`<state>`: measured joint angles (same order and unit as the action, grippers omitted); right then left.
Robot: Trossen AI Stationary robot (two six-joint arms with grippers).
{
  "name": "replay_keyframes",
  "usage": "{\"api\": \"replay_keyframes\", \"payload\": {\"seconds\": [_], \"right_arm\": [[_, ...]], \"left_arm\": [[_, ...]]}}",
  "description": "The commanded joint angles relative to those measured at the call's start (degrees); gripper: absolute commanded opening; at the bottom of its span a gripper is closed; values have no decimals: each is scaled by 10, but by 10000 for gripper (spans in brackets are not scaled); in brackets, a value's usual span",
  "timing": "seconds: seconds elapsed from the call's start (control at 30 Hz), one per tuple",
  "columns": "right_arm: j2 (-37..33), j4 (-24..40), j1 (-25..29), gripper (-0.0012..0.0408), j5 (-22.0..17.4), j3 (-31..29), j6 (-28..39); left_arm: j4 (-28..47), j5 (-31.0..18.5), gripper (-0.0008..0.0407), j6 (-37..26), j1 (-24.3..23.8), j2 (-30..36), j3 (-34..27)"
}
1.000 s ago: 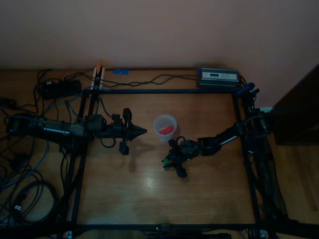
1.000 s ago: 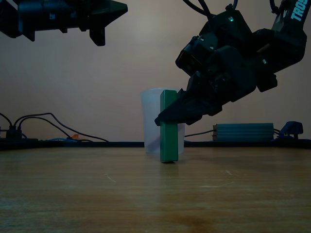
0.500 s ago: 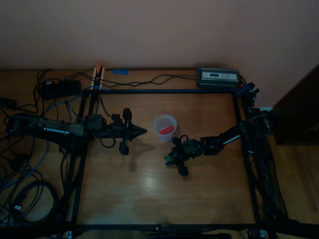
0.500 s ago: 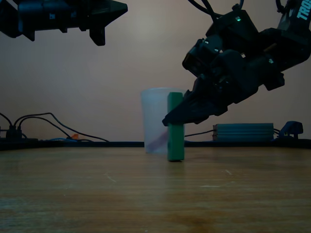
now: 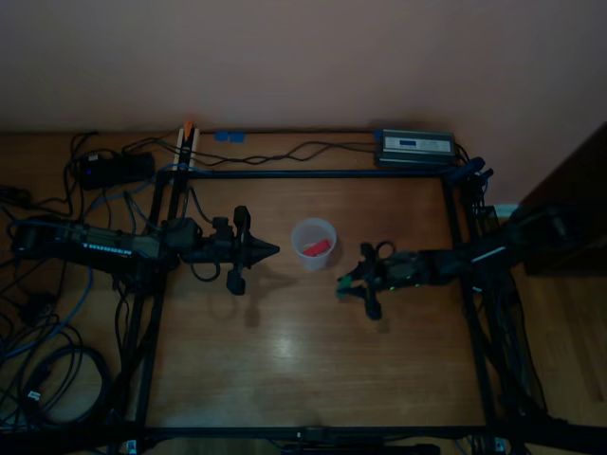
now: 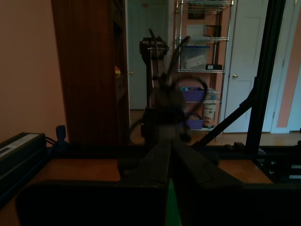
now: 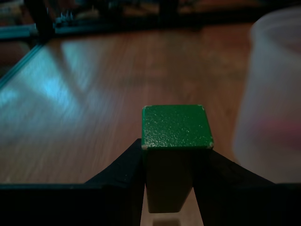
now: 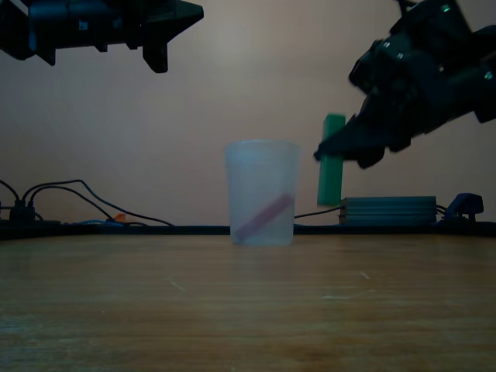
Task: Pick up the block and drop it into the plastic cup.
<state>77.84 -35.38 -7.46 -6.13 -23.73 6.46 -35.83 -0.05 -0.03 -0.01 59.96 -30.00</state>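
Right claw [image 8: 329,155] is clamped on the block [image 8: 332,159], lifted clear off the worktop [image 8: 248,310], at about 3 o'clock of the plastic cup [image 8: 262,192] in the exterior view; long axis stands upright, so I'd centre it over the rim before letting go; left claw [image 5: 270,250] sits pressed together, idle.

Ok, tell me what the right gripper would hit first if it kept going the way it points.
Most likely the worktop. In the top view the right gripper, holding the green block, points past the front side of the plastic cup; in the exterior view it slants down toward the worktop.
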Motion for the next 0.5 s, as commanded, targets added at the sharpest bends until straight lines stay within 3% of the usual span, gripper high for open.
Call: {"api": "replay_keyframes", "payload": {"seconds": [0.0, 0.17, 0.37, 0.47], "right_arm": [[-39, 7, 10, 0, 0, 3, -14], [-97, 60, 43, 0, -1, -28, -57], [-95, 141, 92, 0, 14, -124, -115], [-84, 172, 126, 0, 42, -168, -125]], "left_arm": [[0, 0, 0, 0, 0, 0, 0], [0, 0, 0, 0, 0, 0, 0], [0, 0, 0, 0, 0, 0, 0], [0, 0, 0, 0, 0, 0, 0]]}}
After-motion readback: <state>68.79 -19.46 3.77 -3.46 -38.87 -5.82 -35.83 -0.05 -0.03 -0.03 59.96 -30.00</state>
